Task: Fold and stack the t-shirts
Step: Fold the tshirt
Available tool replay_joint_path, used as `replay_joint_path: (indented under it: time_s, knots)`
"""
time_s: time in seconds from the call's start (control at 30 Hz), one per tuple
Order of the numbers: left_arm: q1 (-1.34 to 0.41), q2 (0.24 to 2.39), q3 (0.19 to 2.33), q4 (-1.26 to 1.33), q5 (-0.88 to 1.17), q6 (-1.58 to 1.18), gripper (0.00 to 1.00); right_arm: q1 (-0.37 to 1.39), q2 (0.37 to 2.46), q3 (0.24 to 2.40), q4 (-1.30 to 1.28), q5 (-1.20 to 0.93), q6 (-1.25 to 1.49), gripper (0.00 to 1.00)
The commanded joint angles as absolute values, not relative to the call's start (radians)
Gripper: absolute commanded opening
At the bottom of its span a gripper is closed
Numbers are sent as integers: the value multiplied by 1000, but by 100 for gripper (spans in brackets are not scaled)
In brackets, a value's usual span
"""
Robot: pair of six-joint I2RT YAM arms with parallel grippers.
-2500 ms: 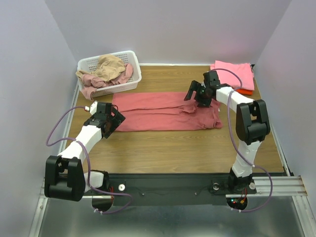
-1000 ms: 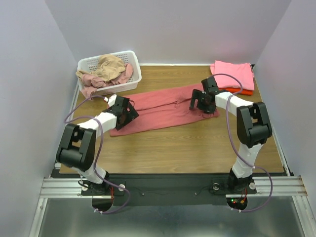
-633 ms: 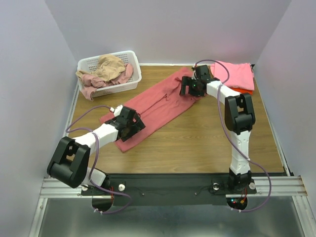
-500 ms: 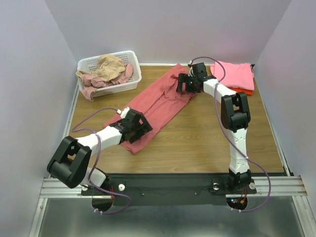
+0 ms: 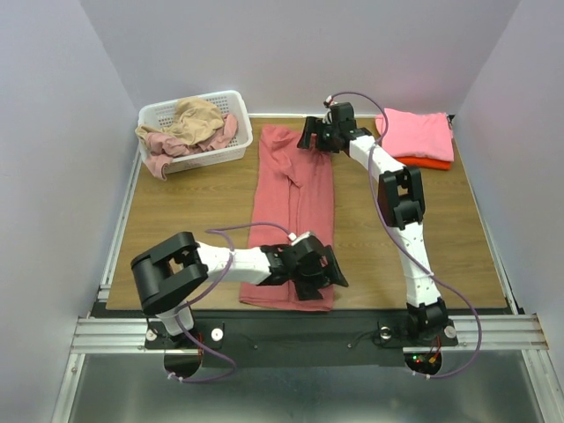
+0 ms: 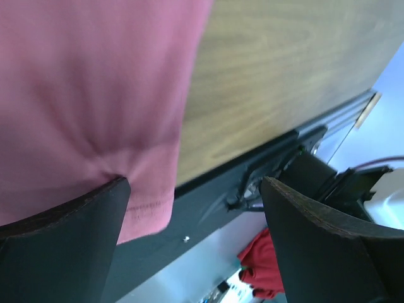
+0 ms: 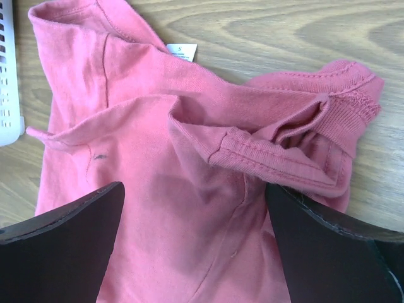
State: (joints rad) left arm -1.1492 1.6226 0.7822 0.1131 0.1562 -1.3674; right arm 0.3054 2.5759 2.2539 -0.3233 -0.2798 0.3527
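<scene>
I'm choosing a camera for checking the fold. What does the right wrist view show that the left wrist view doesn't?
Only the right wrist view: the red shirt at its neck end, with a white size label, a bunched ribbed edge and a corner of the white basket. Only the left wrist view: the shirt's hem lapping onto the black rail at the table edge. Both: the same shirt on wood, with the left gripper and right gripper open.

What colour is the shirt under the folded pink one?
Orange-red shirt; the top external view shows it best.
</scene>
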Motion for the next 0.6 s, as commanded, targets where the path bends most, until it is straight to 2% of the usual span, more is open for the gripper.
replay_joint_path:
  time_s: [0.0, 0.27, 0.4, 0.57]
  knots:
    - [-1192, 1678, 842, -32, 157, -1379, 98, 319, 2583, 2247, -367, -267, 379, 100]
    - [-1223, 1553, 1017, -266, -26, -1303, 98, 319, 2493, 2310, -370, -232, 342, 100]
    - [-1247, 1453, 1075, -405, -172, -1310, 98, 319, 2421, 2341, -380, -328, 350, 100]
    - [-1243, 1286, 1008, -600, -338, -1383, 98, 342, 2272, 2180, -383, -402, 344, 100]
